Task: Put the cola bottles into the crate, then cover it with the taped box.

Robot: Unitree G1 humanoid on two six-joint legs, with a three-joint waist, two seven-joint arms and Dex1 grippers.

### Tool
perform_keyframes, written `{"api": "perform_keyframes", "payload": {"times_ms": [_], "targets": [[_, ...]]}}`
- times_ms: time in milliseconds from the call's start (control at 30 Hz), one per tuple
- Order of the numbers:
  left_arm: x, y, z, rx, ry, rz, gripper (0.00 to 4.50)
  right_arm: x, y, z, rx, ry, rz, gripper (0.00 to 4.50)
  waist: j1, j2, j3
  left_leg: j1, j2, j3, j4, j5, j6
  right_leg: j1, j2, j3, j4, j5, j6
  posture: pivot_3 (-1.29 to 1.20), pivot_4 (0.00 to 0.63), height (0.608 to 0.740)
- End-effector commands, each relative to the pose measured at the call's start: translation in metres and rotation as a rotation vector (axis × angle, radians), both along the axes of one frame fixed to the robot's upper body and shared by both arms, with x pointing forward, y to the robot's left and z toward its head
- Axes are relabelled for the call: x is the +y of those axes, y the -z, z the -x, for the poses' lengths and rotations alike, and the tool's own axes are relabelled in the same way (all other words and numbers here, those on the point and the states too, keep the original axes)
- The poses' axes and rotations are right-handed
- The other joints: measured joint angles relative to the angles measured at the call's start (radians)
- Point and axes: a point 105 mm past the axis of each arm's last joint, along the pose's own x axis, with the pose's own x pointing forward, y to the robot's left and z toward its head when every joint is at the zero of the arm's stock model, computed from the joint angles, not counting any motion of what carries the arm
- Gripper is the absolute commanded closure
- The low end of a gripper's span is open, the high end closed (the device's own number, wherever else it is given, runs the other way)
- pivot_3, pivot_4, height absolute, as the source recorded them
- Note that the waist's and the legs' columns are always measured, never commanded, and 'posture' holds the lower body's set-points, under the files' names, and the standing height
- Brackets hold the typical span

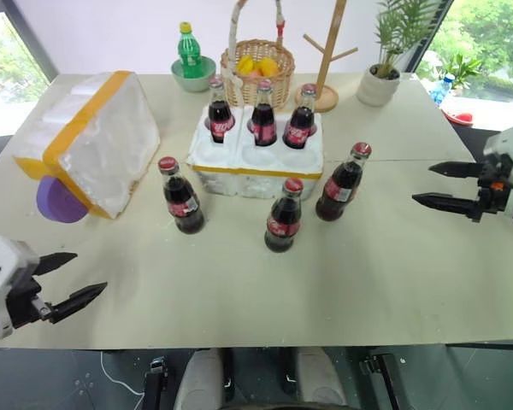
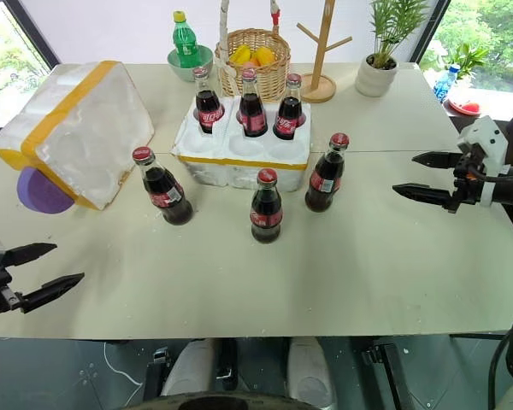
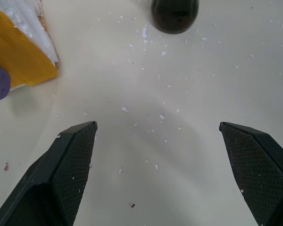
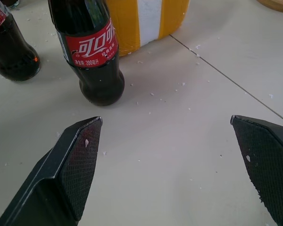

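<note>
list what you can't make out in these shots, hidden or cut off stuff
- Large white styrofoam box with yellow tape bands: eye views; it lies tilted on its purple round disc, so its far side and any label are hidden.
- Low white styrofoam crate: eye views; the lower parts of the bottles in it are hidden.
- Dark cola bottle: left wrist view; cut off by the edge, no label or cap.
- Woven wicker basket: yellow contents too small to identify.

Glossy glass cola bottles (image 1: 282,218); rough foam crate (image 1: 256,166); woven wicker basket (image 1: 258,73).

text: cola bottle (image 4: 92,52) red label | white Chinese characters "可口可乐" | small print "200毫升" below | other labels: unreadable
</note>
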Motion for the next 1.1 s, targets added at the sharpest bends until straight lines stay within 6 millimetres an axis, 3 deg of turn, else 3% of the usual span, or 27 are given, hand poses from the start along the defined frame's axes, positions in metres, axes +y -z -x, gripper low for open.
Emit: {"api": "perform_keyframes", "payload": {"times_ms": [33,733,900,1100], "targets": [[0.0,-0.01,-0.001,-0.033,-0.013,-0.006,0.14,-0.002,-0.01,-0.001,-0.054,0.003,0.006,0.0,0.0,0.0,0.0,0.0,0.0,0.0,0.0,0.0,0.0,0.0,0.0,0.0,0.0,0.0,0.0,0.0,0.15,0.74],[-0.006,-0.019,-0.013,-0.074,-0.03,0.057,0.14,-0.004,-0.009,0.004,-0.041,-0.002,-0.044,0.0,0.001,0.0,0.0,0.0,0.0,0.0,0.0,0.0,0.0,0.0,0.004,0.0,0.0,0.0,0.0,0.0,0.15,0.74],[-0.025,-0.039,-0.041,-0.16,0.033,0.17,0.14,0.01,-0.028,0.019,-0.012,-0.121,-0.093,0.0,0.008,0.001,0.0,0.0,0.0,0.0,0.0,0.001,-0.001,0.001,0.004,0.0,0.001,0.0,0.001,0.0,0.15,0.74],[-0.05,-0.039,-0.068,-0.151,0.157,0.211,0.14,0.036,-0.056,0.048,0.047,-0.278,-0.166,0.0,0.004,0.003,0.0,0.001,0.0,0.0,0.001,0.001,-0.001,0.002,0.004,0.0,0.002,0.002,0.004,0.0,0.15,0.74]]}}
